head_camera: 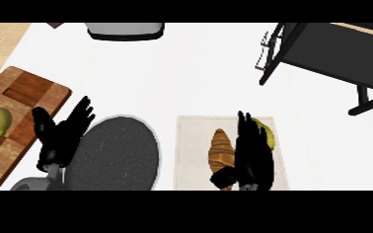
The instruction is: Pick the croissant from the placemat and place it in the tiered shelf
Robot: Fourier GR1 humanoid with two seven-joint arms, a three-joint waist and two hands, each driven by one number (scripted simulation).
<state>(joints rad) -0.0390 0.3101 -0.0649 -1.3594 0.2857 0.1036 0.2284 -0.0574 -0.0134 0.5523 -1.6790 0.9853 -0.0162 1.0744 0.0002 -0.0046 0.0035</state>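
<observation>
Head view: we found the croissant [221, 150] lying on the placemat [195, 133], just left of the right hand [253, 153], whose fingers were straight and held nothing. We judged it light, flaky and easily crushed; grasp across its thick middle.

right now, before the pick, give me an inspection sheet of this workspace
surface: white counter, no spills seen
job's things: croissant lying on the beige placemat; black tiered shelf far right, apart from it
clutter: dark round plate left of the placemat; wooden cutting board at the left edge, green item on it; yellow-green item on the placemat, partly behind the right hand; grey object at the far edge
hands: left hand open, resting between cutting board and plate; right hand open over the placemat, beside the croissant
cables: nothing seen
surroundings: tan strip past the far left corner
</observation>
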